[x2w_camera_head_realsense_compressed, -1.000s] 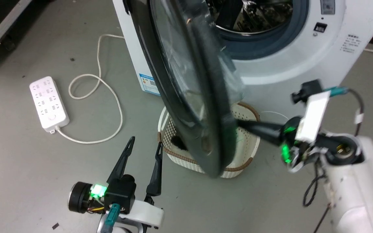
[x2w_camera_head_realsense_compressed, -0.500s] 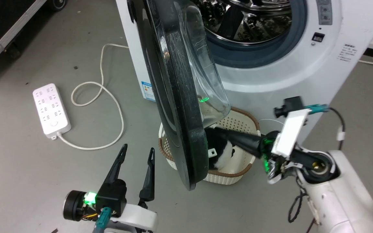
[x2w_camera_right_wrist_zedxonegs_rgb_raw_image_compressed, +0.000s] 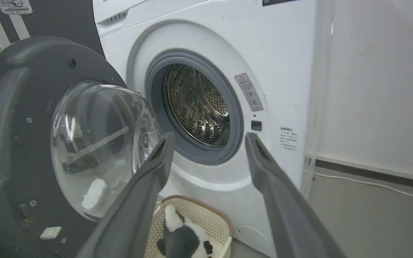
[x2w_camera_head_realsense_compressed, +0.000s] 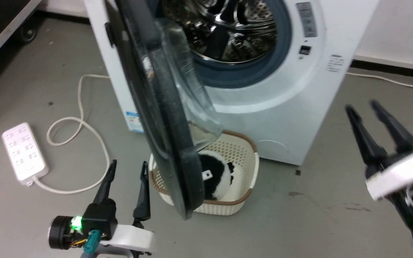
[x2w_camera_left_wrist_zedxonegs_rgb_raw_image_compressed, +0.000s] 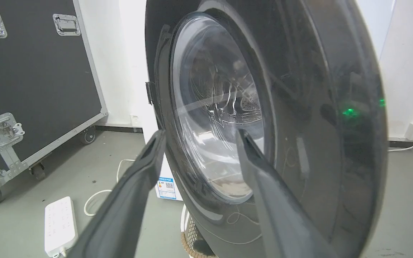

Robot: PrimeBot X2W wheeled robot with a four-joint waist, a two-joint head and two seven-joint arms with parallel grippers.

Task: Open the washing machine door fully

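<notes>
1. A grey concrete floor (x2w_camera_head_realsense_compressed: pixel 299 215) runs back to a white wall. A black wheeled flight case with metal corners (x2w_camera_left_wrist_zedxonegs_rgb_raw_image_compressed: pixel 31 71) stands at the left of the left wrist view.
2. The left gripper (x2w_camera_head_realsense_compressed: pixel 128 163) sits at the lower left of the head view with its fingers spread, grasping nothing. It is just beside the door's lower rim but apart from it. The right gripper (x2w_camera_head_realsense_compressed: pixel 360 105), at the right edge, is likewise spread and empty, well apart from the door.
3. The large round washing machine door, with a glossy black rim and a clear bulging glass window (x2w_camera_head_realsense_compressed: pixel 163 143), shows edge-on in the middle of the head view. It stands out roughly square to the front of the big white front-loading washing machine (x2w_camera_head_realsense_compressed: pixel 299 118), whose steel drum (x2w_camera_head_realsense_compressed: pixel 228 32) is exposed at the top.
4. Below the door, a cream perforated basket with a brown rim (x2w_camera_head_realsense_compressed: pixel 249 179) holds a black-and-white plush toy (x2w_camera_head_realsense_compressed: pixel 217 172). A white power strip (x2w_camera_head_realsense_compressed: pixel 22 150) lies on the floor at the far left.
5. I judge the door about fully open, with neither gripper on it. The next move seems to call for the right gripper to draw back from the door and stay clear. The left gripper stands on the frame's left and would need to keep clear.
6. The door's top is cut off in the head view, its hinge is hard to make out, and no handle is visible. The right gripper is blurred, and the door hides the basket's near left side.
</notes>
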